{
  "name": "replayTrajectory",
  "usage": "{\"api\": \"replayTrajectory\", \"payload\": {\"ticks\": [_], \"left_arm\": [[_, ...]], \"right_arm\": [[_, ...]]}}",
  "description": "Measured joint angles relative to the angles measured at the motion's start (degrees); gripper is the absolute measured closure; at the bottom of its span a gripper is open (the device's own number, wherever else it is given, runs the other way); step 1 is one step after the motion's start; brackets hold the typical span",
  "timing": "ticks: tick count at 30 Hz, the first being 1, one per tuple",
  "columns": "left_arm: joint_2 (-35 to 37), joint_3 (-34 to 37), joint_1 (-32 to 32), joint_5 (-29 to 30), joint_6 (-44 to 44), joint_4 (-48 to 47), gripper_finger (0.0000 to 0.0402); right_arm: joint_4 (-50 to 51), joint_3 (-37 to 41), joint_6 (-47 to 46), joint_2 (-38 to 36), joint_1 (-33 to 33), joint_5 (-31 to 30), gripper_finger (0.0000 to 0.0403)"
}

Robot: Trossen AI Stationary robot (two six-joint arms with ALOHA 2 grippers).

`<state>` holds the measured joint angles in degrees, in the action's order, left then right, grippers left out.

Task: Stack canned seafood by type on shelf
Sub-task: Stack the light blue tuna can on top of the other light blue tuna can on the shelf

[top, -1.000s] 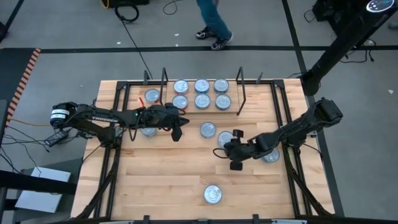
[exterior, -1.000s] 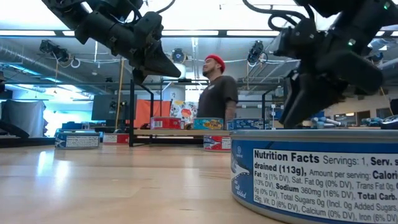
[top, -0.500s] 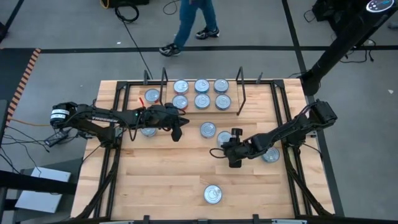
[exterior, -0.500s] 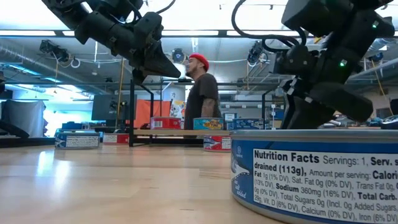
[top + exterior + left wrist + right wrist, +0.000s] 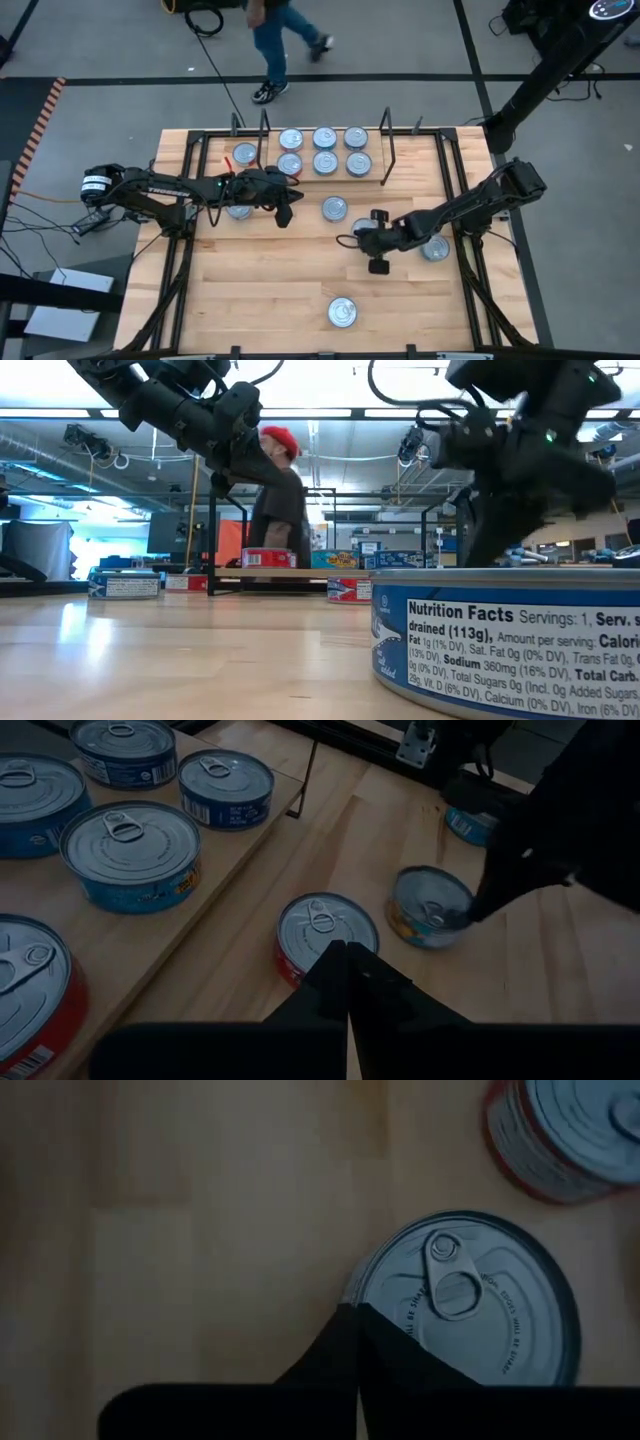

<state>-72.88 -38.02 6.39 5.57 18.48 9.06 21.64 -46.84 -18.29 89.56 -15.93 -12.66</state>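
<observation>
Several silver-lidded tins of canned seafood (image 5: 324, 150) stand on the shelf (image 5: 307, 176), a light board between two black wire frames. Loose tins rest on their bases on the table: a red one (image 5: 335, 209), a blue one (image 5: 359, 225), one under the right arm (image 5: 435, 249) and one near the front edge (image 5: 343, 312). My right gripper (image 5: 362, 236) is shut at the blue tin (image 5: 470, 1305). My left gripper (image 5: 285, 212) hangs shut above the table, left of the red tin (image 5: 325, 925), touching nothing. My right gripper's shut fingertips (image 5: 357, 1315) lie at the rim of the blue tin's lid (image 5: 372, 1285), on the side nearer the pull tab. They come steeply from above, slanting from the table's right. Nothing is between them. The tin stays on the table.
One more tin (image 5: 245, 154) sits left of the shelf's left wire frame (image 5: 263, 135), and another (image 5: 238, 210) is half hidden under the left arm. A person (image 5: 275, 35) walks on the floor beyond the far edge. Bare wood lies at the front left.
My right gripper has tipped steeper over the blue tin and its fingers have come together, with the tin left standing in place. The left arm has kept still. The person beyond the table has walked toward the left.
</observation>
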Motion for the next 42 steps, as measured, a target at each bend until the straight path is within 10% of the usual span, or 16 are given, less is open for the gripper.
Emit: {"api": "replayTrajectory", "payload": {"ticks": [19, 42], "left_arm": [[0.0, 0.0, 0.0, 0.0, 0.0, 0.0, 0.0396], [0.0, 0.0, 0.0, 0.0, 0.2, 0.0, 0.0396]], "right_arm": [[-16.5, -1.6, -18.0, -0.3, 7.8, 35.8, 0.04], [-13.5, -2.2, -27.0, 0.0, 12.8, 36.3, 0.0337]]}}
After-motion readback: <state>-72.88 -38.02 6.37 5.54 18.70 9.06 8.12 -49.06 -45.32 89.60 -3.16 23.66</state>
